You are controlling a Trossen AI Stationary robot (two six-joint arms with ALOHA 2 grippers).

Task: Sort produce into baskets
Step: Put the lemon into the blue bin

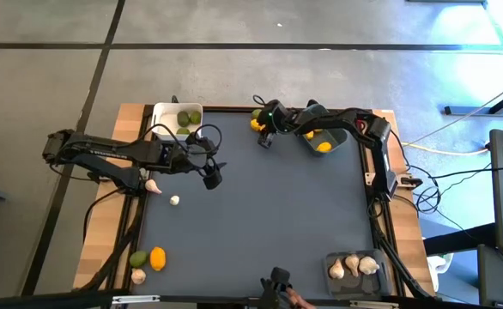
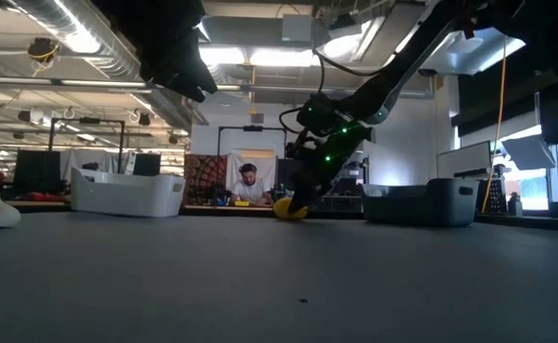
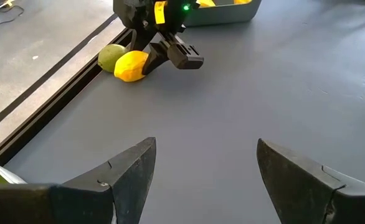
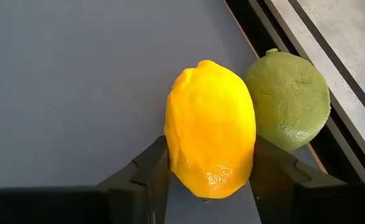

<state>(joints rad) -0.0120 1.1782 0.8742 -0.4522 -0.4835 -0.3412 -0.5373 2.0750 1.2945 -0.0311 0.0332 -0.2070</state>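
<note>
Presently the right hand (image 4: 210, 186) pinched a lemon (image 4: 210, 134) just beside the blue-grey basket (image 1: 324, 142), a green fruit (image 4: 288, 99) touching it. Pickup judged underway; next, lift and carry into that basket. Left hand (image 3: 201, 180) hung spread.

Light falls evenly from overhead on the dark surface (image 1: 260, 215), with a bluish glare at the floor's far right corner. At table height the ceiling lamps (image 2: 79, 40) burn bright, so the arms stand nearly black against them — the near surface is dim and soft. Close up, the lemon (image 4: 210, 127) is sharp and strongly lit, a small shine low on its skin — the pincer fingers (image 4: 139, 180) beneath are blurred.
</note>
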